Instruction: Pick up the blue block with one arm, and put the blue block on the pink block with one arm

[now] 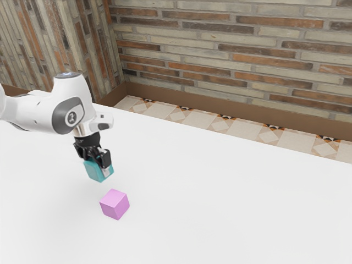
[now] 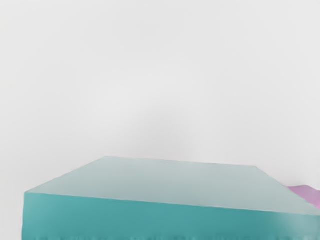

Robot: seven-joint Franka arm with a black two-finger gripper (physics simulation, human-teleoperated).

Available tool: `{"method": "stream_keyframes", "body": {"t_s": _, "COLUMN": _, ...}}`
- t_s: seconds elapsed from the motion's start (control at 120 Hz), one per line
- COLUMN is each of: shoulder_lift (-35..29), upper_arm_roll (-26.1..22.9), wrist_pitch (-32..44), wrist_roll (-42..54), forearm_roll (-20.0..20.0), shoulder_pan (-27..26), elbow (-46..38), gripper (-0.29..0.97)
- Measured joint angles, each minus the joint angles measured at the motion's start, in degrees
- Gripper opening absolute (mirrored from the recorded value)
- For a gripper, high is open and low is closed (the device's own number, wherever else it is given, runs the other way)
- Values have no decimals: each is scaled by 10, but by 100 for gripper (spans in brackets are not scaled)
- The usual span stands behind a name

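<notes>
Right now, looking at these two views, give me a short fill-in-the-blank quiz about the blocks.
1. The gripper is ____ on the blue block.
2. The blue block hangs ____ the table, not touching it.
3. The pink block has ____ stacked on it.
Missing words: shut; above; nothing.

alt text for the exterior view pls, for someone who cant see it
A white robot arm's black gripper holds a blue block in the air, above and slightly to the exterior view's left of a pink block on a white table. A brick wall stands behind.
</notes>
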State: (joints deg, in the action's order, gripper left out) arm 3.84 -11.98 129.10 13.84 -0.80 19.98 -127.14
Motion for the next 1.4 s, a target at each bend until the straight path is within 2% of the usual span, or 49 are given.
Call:
{"method": "stream_keyframes", "body": {"t_s": 0.375, "shoulder_lift": -29, "upper_arm_roll": -52, "wrist_pitch": -5, "wrist_roll": -40, "forearm_roll": -3, "shoulder_pan": -12, "elbow": -35, "gripper": 34}}
{"method": "stream_keyframes", "body": {"t_s": 0.675, "shoulder_lift": -57, "upper_arm_roll": -50, "wrist_pitch": -2, "wrist_roll": -66, "forearm_roll": -3, "shoulder_pan": -42, "elbow": -74, "gripper": 34}}
{"method": "stream_keyframes", "body": {"t_s": 1.042, "shoulder_lift": -58, "upper_arm_roll": -50, "wrist_pitch": 30, "wrist_roll": -88, "forearm_roll": 19, "shoulder_pan": 19, "elbow": -90, "gripper": 34}}
{"method": "stream_keyframes", "body": {"t_s": 1.4, "shoulder_lift": -57, "upper_arm_roll": -52, "wrist_pitch": 37, "wrist_roll": -101, "forearm_roll": 21, "shoulder_pan": -14, "elbow": -89, "gripper": 35}}
